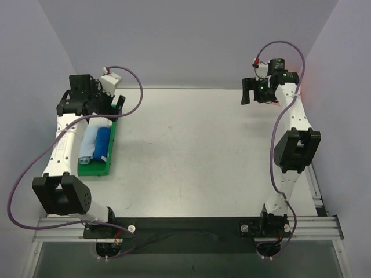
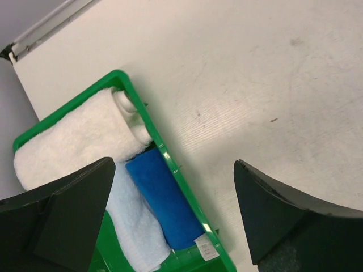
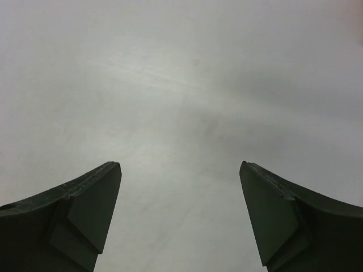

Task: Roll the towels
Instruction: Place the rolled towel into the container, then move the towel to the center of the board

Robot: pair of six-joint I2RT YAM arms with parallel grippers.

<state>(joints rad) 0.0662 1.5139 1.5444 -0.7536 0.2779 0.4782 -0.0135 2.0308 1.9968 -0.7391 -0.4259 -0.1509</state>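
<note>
A light blue towel (image 1: 88, 143) lies rolled in a green tray (image 1: 93, 168) at the table's left edge, beside a dark blue rolled towel (image 1: 103, 143). In the left wrist view the light blue towel (image 2: 133, 221) lies next to the dark blue one (image 2: 164, 198), with a white rolled towel (image 2: 79, 139) behind them in the tray (image 2: 170, 164). A salmon pink towel is partly in view behind my right arm. My left gripper (image 1: 116, 106) (image 2: 174, 164) is open and empty above the tray's far end. My right gripper (image 1: 250, 92) (image 3: 180, 165) is open and empty above bare table at the far right.
The tray sits against the left arm. Grey walls close the table on the left, back and right. A metal rail (image 1: 185, 227) with both arm bases runs along the near edge.
</note>
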